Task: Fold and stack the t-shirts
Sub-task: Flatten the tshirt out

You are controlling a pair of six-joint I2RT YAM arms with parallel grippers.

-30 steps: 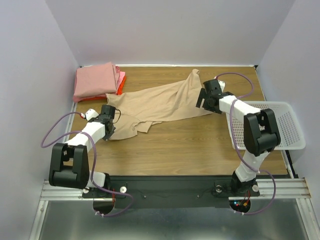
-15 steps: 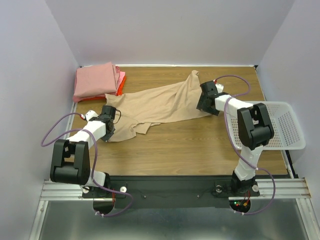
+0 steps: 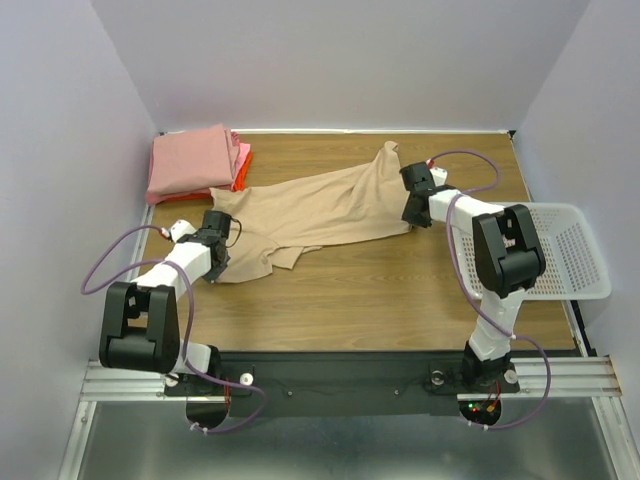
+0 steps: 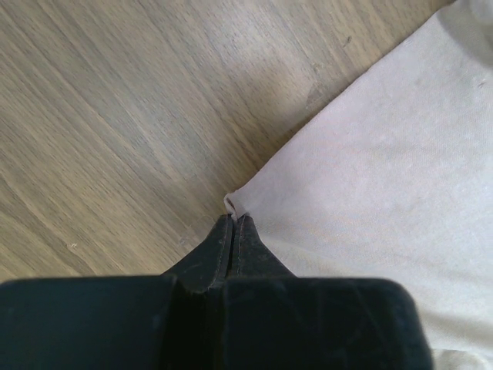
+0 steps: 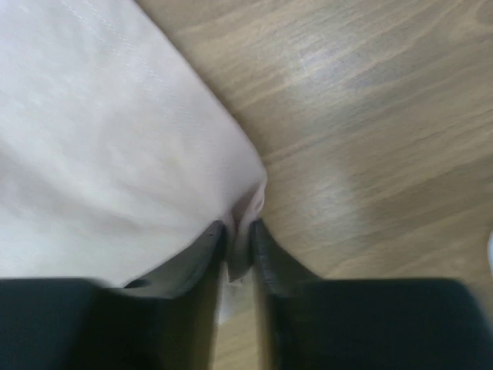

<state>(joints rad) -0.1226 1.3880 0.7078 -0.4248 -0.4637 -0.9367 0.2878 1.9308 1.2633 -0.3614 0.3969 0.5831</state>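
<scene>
Limp tan cloth t-shirt (image 3: 320, 205) mid-frame: looks light and floppy.
Its edges, the sensible hold, sit pinched in the left gripper (image 4: 233, 223) and right gripper (image 5: 237, 231).

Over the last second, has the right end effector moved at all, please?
Yes: the right end effector shifted slightly down, onto the tan t-shirt.

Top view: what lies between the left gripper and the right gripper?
The tan t-shirt, spread from left gripper to right gripper, seen in the top view.
</scene>
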